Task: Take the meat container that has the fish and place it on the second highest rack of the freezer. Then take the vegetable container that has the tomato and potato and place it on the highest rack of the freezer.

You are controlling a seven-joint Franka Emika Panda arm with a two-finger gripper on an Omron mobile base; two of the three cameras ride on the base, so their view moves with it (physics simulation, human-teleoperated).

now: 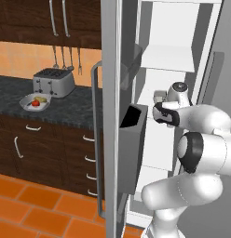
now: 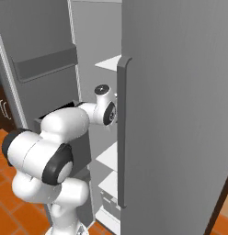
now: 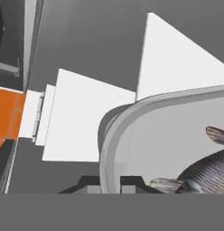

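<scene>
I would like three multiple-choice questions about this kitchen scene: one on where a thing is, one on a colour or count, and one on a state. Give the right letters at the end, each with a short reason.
1. Where does the toaster stand?
A. on the dark counter
B. on the floor
C. inside the freezer

2. What colour are the floor tiles?
A. blue
B. orange
C. white

3. How is the gripper at this moment?
A. wide open and free
B. shut on the rim of the fish container
C. shut on the toaster

Answers:
1 A, the left base view shows it on the counter beside a plate of food.
2 B, the tiles are orange in both base views.
3 B, in the hand view the fingertips sit at the container's rim, with the fish inside.
</scene>
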